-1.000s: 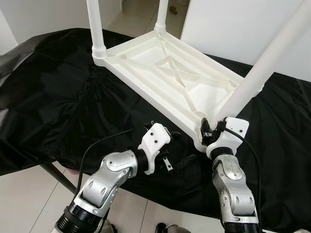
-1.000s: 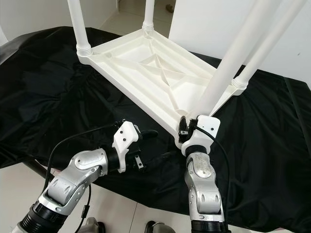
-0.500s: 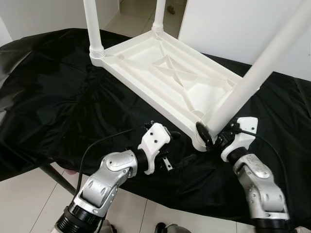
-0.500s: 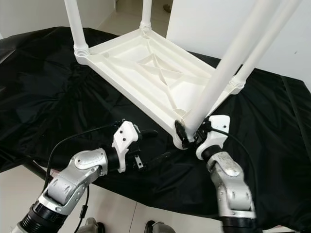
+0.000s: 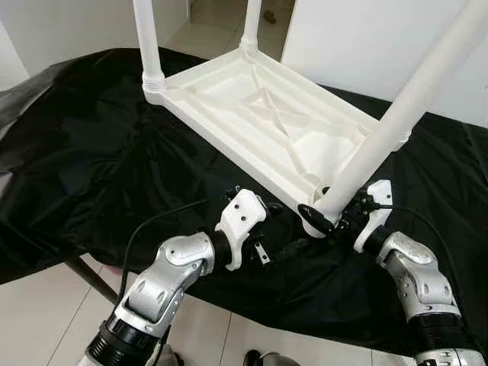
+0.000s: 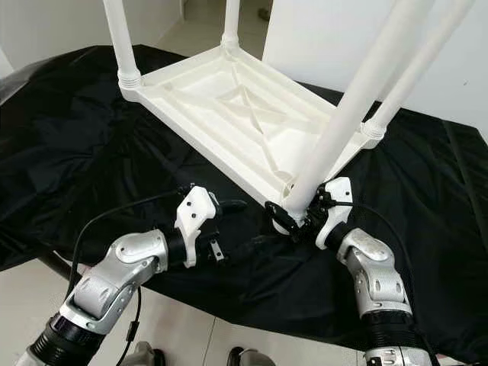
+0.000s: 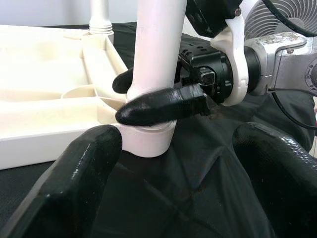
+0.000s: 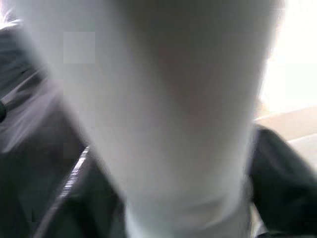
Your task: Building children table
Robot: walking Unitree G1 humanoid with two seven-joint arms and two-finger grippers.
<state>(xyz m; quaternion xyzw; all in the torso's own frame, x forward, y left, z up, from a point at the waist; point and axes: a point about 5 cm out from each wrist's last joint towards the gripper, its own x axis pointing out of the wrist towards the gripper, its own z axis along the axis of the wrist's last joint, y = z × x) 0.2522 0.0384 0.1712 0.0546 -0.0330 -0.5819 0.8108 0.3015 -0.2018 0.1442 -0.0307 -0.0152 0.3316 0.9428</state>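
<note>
A white plastic children's table [image 5: 267,114] lies upside down on a black cloth [image 5: 91,152], its legs pointing up. My right gripper [image 5: 324,217] is shut on the near leg [image 5: 404,107] just above its socket at the near right corner. One black finger [image 7: 158,106] wraps across the front of that leg [image 7: 158,49]. In the right wrist view the leg [image 8: 163,109] is a close white blur between the fingers. My left gripper [image 5: 286,231] rests open on the cloth just left of that corner, pointing at it, with nothing between its fingers [image 7: 79,168].
Upright legs stand at the far left corner [image 5: 149,38], the far corner [image 5: 252,23] and the right corner [image 6: 427,53]. The cloth's near edge hangs over tiled floor [image 5: 38,320], with a dark support leg [image 5: 88,278] beneath. A white wall [image 5: 366,38] stands behind.
My right forearm has swung out to the right and the wrist has turned, with the gripper staying at the leg's base. The left arm has hardly moved.
</note>
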